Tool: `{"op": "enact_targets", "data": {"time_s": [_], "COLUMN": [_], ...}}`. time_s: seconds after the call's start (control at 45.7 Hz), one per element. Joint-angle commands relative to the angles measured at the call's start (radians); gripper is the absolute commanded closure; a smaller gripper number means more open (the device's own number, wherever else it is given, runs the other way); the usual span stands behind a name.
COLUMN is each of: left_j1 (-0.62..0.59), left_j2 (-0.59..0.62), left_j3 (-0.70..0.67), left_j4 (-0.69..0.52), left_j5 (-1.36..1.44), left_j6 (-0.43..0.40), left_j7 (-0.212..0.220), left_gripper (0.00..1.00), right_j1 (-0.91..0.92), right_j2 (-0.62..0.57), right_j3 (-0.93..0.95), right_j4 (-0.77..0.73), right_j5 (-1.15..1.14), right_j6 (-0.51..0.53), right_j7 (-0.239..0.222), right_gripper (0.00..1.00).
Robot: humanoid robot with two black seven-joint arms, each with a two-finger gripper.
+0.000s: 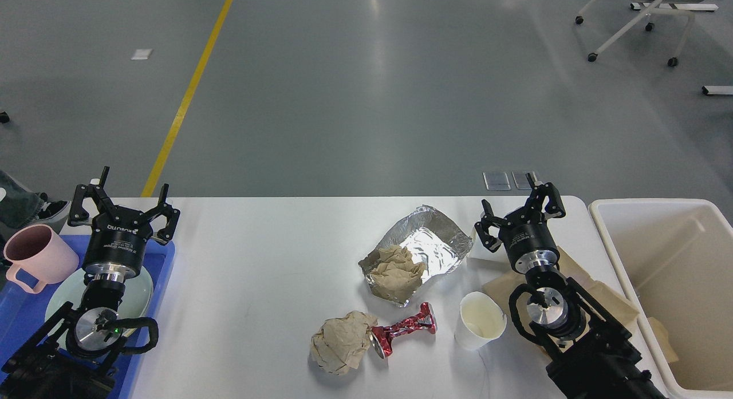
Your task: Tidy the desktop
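Desktop [257, 261] spans the middle of view w/ foil sheet [426, 244], crumpled paper ball [341, 342], crushed red can [404, 329] and white cup [480, 320] on it. Left gripper [123, 207] spread wide, empty, over blue tray [163, 273]. Right gripper [518, 210] open, apparently empty, near cream bin [676, 273].

Both black arms enter from the near edge of the view and reach away from the body, each ending in a 2-finger gripper at its far end. The left gripper [123, 204] sits near the far left corner of the tabletop, its 2 fingers spread wide apart with nothing between them. The right gripper [520, 214] sits near the far right corner, its 2 fingers also parted and empty, turned slightly to the left. On each arm, a silver wrist joint with a looped black cable shows below the gripper.
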Motion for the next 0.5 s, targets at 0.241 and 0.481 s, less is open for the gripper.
{"op": "enact_targets", "data": {"time_s": [0.241, 0.481], "left_j1": [0.000, 0.000], "left_j2": [0.002, 0.000], "left_j3": [0.000, 0.000], "left_j4": [0.000, 0.000], "left_j5": [0.000, 0.000], "left_j6": [0.000, 0.000], "left_j7": [0.000, 0.000], "left_gripper": [0.04, 0.04], "right_j1": [-0.058, -0.081], "right_j2": [-0.043, -0.037], "right_j3": [0.010, 0.006], "right_j4": [0.127, 0.136], "right_j5": [0.000, 0.002], "right_j6": [-0.002, -0.002], "right_j7": [-0.008, -0.008], "right_gripper": [0.00, 0.00]}}
